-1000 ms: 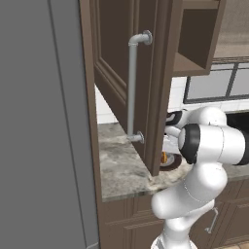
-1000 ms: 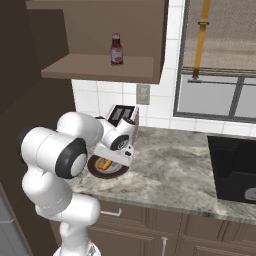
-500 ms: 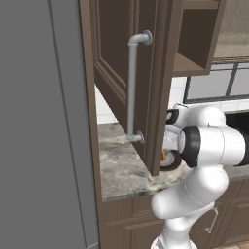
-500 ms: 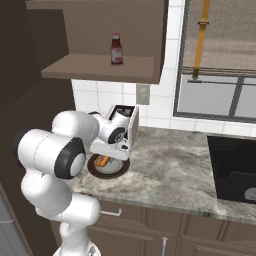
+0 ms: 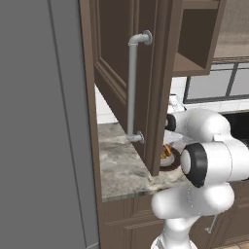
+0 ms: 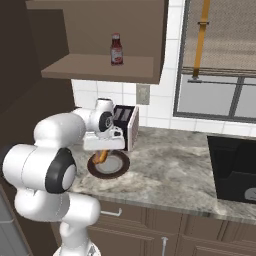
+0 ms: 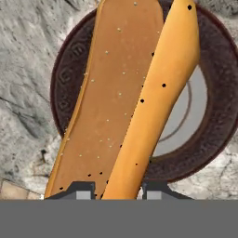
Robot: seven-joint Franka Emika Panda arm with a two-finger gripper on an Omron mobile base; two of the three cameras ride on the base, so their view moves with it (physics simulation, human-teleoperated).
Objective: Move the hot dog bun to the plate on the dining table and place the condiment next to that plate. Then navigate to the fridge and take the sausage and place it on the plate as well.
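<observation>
- At the far left stands a tall grey panel (image 5: 44,121), flush against the wall counter (image 5: 121,168) with no gap between them.
- An open cabinet door (image 5: 141,82) with a long grey bar handle (image 5: 132,87) hangs out over the counter's near edge, close beside the arm's left.
- The hot dog bun (image 7: 125,97) sits between the gripper (image 7: 118,188) fingertips, above a dark-rimmed dish (image 6: 108,165) on the counter; the fingers clamp its near end.
- The dish lies near the counter's front edge, with bare marble to its right as far as the black sink (image 6: 232,167).
- The condiment (image 6: 116,49) stands upright on the open shelf (image 6: 100,67) above, well apart from the hand.
- A toaster (image 6: 127,125) sits just behind the hand, by the tiled wall.
- Against a second ago, the hand has risen slightly and the bun is lifted off the dish.
</observation>
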